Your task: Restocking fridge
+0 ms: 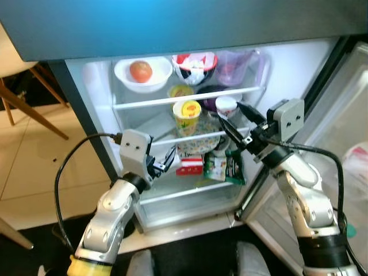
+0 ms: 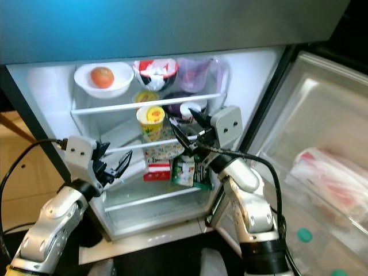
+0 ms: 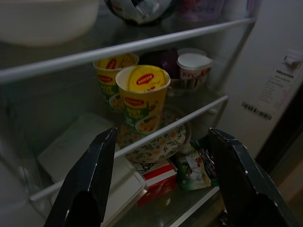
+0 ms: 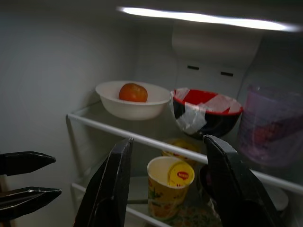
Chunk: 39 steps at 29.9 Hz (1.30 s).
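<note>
Fridge stood open in front of the robot, its door swung out to the robot's right. Top shelf, left to right: white bowl with an orange-red fruit inside, red-and-black bowl stuffed with crumpled wrap, purple jug. Middle shelf: yellow noodle cup at the front edge, with a flowered plate on the shelf below; a second yellow cup just behind it; a white tub near a dark purple bowl to the right; a flat white lidded box to the left. Lower shelf: red-and-white carton beside green snack packets.

Left gripper was held at the fridge opening, low on the left side, level with the lower shelf. Jaws stood wide apart in the left wrist view, with nothing between them; the noodle cup and plate showed in the gap beyond.

Right gripper was reaching in from the right at middle-shelf height, fingertips near the white tub. Jaws were parted and empty; whether a fingertip touched the tub, I could not tell. Right wrist view looked across at the upper shelf, with the left gripper's two black fingers at its edge.

Door pocket held a red-and-white bag.
</note>
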Available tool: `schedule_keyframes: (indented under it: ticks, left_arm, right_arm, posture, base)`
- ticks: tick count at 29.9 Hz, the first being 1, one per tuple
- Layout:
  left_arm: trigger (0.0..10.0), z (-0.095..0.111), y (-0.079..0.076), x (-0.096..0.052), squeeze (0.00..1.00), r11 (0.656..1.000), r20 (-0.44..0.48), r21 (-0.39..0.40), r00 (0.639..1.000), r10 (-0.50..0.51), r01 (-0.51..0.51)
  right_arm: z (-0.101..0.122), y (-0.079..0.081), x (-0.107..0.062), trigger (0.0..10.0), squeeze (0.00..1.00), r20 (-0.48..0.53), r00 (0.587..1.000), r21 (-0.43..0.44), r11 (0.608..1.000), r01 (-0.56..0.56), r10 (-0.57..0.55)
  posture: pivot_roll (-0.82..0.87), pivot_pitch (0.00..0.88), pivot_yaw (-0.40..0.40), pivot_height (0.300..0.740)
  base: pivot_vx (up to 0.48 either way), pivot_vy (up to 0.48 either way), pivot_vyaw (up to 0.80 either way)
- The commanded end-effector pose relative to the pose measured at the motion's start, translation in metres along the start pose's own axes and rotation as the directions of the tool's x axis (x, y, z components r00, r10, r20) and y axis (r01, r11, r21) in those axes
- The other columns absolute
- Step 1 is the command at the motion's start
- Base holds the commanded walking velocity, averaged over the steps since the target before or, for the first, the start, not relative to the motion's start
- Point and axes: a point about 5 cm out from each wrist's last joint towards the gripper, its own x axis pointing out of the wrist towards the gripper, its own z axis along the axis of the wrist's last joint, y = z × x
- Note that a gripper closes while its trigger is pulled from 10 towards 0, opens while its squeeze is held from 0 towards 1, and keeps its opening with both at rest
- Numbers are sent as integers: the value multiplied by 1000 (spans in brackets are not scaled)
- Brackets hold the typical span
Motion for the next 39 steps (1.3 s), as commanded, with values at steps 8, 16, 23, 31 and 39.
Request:
schedule_keyframes:
  ticks: [8,16,23,31,39]
  left_arm:
    - [10000,-20,0,-6,0,1000,-67,22,998,10,-8]
    - [10000,-72,6,-32,0,999,-258,40,965,39,-30]
    - [10000,-118,14,-59,0,997,-432,38,898,83,-74]
    - [10000,-175,18,-103,0,992,-656,74,744,125,-102]
    - [10000,-207,19,-142,0,968,-809,75,553,201,-241]
  right_arm:
    - [-69,14,-26,10000,0,-271,961,57,998,-34,48]
    - [-136,17,-63,10000,0,-507,861,89,991,101,-42]
    - [-143,-22,-84,10000,0,-556,800,11,961,275,-223]
    - [-170,-61,-143,10000,0,-665,585,-136,845,517,-465]
    - [-221,-20,-232,10000,0,-873,232,-232,782,578,-430]
  posture:
    - [23,0,-53,700]
    - [26,0,-45,735]
    - [12,0,-37,740]
    - [-9,0,-41,740]
    - [-25,0,-50,740]
  base:
    - [0,0,0]
    - [0,0,0]
    - [0,0,0]
    - [0,0,0]
    - [0,0,0]
